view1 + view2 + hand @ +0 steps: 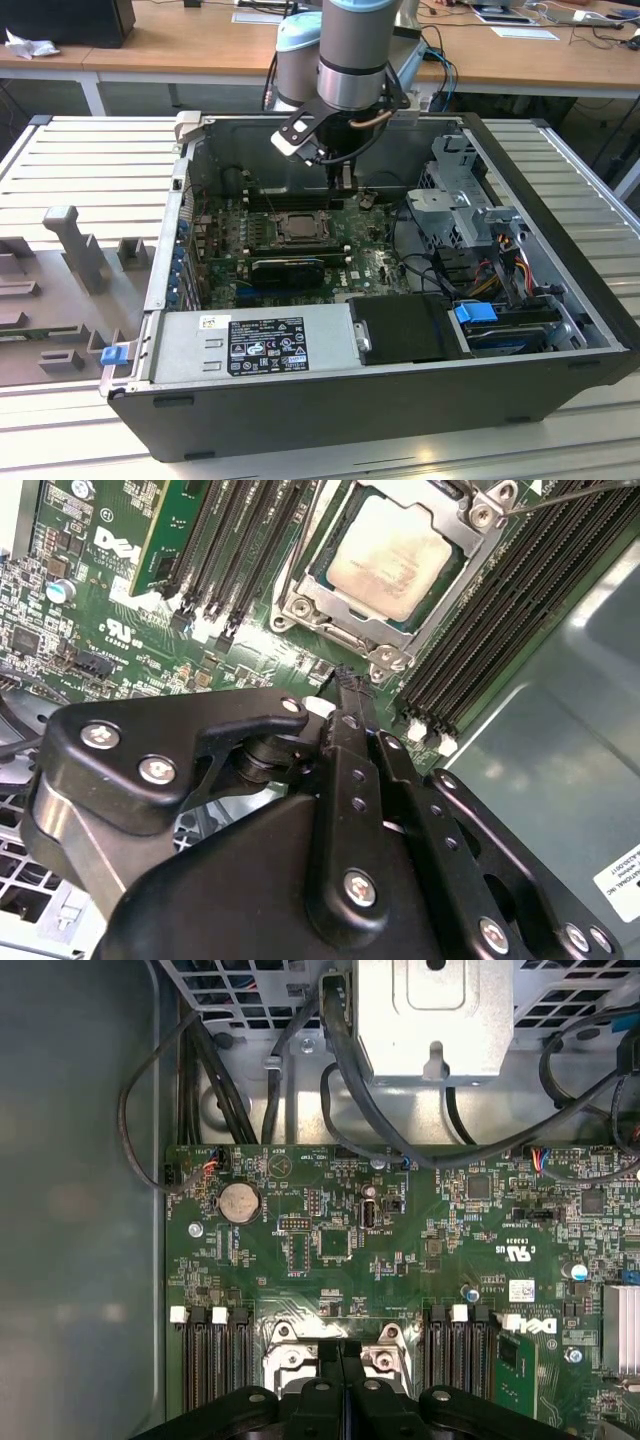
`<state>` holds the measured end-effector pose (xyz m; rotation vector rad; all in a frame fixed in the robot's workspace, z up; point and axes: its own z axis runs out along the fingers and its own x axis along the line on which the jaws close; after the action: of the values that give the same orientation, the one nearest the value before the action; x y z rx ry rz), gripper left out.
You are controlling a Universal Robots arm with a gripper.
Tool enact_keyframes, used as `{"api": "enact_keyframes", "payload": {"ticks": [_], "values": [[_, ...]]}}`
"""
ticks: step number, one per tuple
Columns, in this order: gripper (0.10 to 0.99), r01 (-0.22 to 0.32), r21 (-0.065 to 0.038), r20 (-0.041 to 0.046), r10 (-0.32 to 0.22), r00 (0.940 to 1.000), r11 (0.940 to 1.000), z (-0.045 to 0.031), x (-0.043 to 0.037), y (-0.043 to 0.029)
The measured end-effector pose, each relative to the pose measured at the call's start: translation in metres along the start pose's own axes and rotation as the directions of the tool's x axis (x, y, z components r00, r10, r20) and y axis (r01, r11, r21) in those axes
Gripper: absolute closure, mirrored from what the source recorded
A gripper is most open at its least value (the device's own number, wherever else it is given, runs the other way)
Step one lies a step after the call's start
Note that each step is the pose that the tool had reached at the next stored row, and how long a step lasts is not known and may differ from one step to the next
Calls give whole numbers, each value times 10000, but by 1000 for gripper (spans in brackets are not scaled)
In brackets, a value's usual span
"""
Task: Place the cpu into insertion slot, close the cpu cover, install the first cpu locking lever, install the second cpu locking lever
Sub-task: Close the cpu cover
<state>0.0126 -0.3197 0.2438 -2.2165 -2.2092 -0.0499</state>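
Upper middle of the exterior view: the gripper (345,183), hanging from the arm down into the open computer case (560,230), above the green motherboard (370,265). Fingers (330,1370) pressed together along a thin seam in both wrist views, pinching nothing. Tips close beside a corner of the insertion slot (322,583) in the second wrist view (whether touching the board, impossible to tell). Centre of the exterior view: the cpu (298,228), lying flat in that slot, pale metal top facing up. Around the chip, the cpu cover (448,580), a silver frame down over its edges, with the pale top visible through the cut-out. Beside that frame, a thin metal lever rod (575,494) running past one corner; latched or not, cannot tell. On either side of the slot, rows of long black memory slots (480,630). Lower middle of the exterior view: the grey labelled power-supply box (250,345), well apart from the gripper. Near the case wall in the first wrist view, a round coin battery (238,1201) on the board.
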Motion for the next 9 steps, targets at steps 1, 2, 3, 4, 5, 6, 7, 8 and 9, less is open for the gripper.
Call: {"api": "enact_keyframes", "payload": {"ticks": [1, 2, 3, 4, 5, 6, 7, 8, 9], "values": [[980, 0, 0, 0, 0, 10000, 10000, 0, 0, -2], [980, -1, 0, 0, 1, 10000, 10000, 0, 0, -5], [980, 0, 0, -1, 0, 10000, 10000, 0, 0, -7], [980, 0, 0, 0, 0, 10000, 10000, 0, 0, -12], [980, 0, 0, 0, 0, 10000, 10000, 0, 0, -15], [980, 0, 0, -1, 0, 10000, 10000, 0, 0, -17], [980, -1, 0, -1, 1, 10000, 10000, 0, 0, -21], [980, -1, 0, -1, 1, 10000, 10000, 0, 0, -24], [980, 0, 0, -1, 0, 10000, 10000, 0, 0, -28]]}}
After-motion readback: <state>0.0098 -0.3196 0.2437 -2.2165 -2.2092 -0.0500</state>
